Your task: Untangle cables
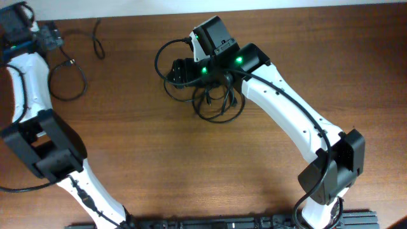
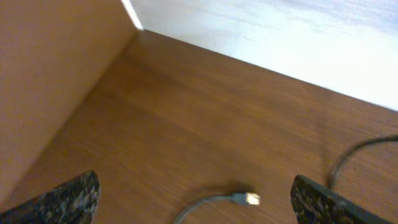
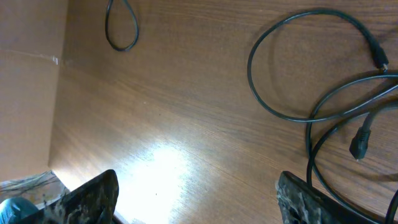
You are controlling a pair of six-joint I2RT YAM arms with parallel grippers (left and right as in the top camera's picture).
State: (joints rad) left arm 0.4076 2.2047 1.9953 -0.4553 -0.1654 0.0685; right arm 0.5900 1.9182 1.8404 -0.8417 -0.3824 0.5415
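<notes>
A tangled bundle of thin black cables [image 1: 213, 98] lies at mid-table, with a loop [image 1: 160, 60] reaching left. My right gripper [image 1: 178, 70] hovers over the bundle's left part. In the right wrist view it [image 3: 198, 186] is open and empty, with the loops [image 3: 298, 68] and a black plug [image 3: 359, 144] to its right. A separate cable [image 1: 67, 86] lies as a loop at the far left. Its light plug end [image 2: 250, 199] lies well below the open, empty jaws of my left gripper [image 2: 196, 190], which is at the table's top left [image 1: 52, 39].
A short black cable strand [image 1: 98, 39] lies near the back edge. The table's back edge and a white wall [image 2: 280, 31] are close behind the left gripper. A brown side panel [image 2: 50, 74] stands at the left.
</notes>
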